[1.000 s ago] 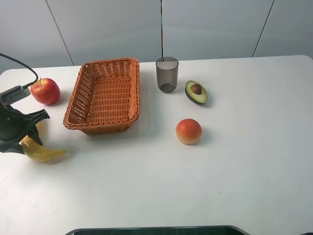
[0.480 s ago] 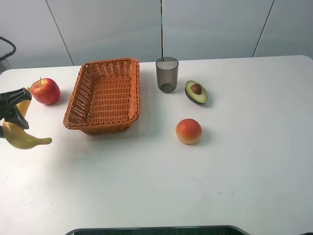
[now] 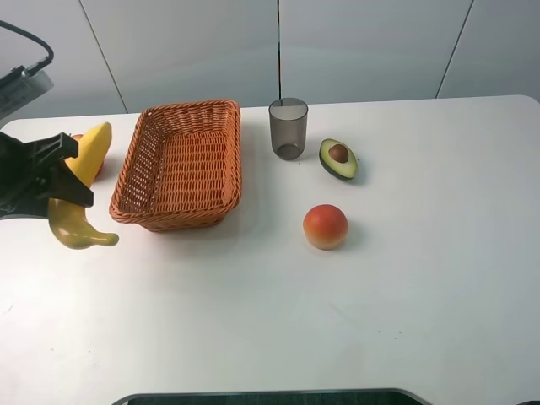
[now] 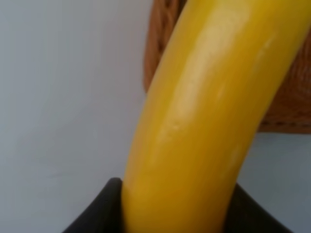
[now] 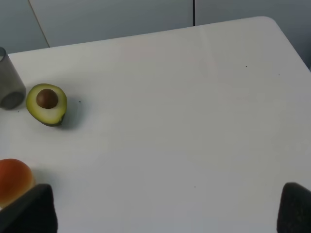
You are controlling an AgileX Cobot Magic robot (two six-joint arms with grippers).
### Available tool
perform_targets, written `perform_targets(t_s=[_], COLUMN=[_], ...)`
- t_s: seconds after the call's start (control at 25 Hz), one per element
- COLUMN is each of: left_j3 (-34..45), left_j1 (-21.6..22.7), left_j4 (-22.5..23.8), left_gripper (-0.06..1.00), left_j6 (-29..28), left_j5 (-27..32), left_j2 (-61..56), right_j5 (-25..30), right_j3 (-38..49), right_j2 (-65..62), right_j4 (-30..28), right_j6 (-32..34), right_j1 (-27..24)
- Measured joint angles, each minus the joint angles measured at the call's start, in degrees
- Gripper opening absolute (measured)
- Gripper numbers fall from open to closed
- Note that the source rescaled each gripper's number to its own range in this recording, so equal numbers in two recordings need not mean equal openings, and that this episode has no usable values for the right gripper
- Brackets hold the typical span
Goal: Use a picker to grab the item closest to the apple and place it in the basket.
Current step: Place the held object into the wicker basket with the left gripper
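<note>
Your left gripper (image 3: 66, 173) pinches the banana (image 3: 91, 152) mid-length and aloft, its long axis steeply tilted across the fingers (image 4: 97, 216); the basket (image 3: 177, 221) lies just beside them, toward your right side

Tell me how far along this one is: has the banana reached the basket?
Done: the left gripper has the banana clamped and apparently lifted off the table. In hand: the carry, with the banana just left of the basket in the high view. Left: move over the basket, which holds nothing yet, and release.
</note>
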Motion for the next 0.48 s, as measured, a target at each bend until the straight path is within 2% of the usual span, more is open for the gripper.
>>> perform_targets(t_s=[0.28, 0.48], left_j3=[-0.1, -3.7], left_j1=[-11.4, -16.9], left_j4=[-3.2, -3.6], left_gripper=[0.02, 0.02], left_j6=[1.9, 2.3], left_j5=[-7.5, -10.9], left_j2=[0.0, 0.2], right_j5=[0.0, 0.0], right_j3=[0.0, 0.0], right_j2=[0.0, 0.0], right_j4=[0.0, 0.0], right_j6=[0.0, 0.0], right_j1=[0.0, 0.0])
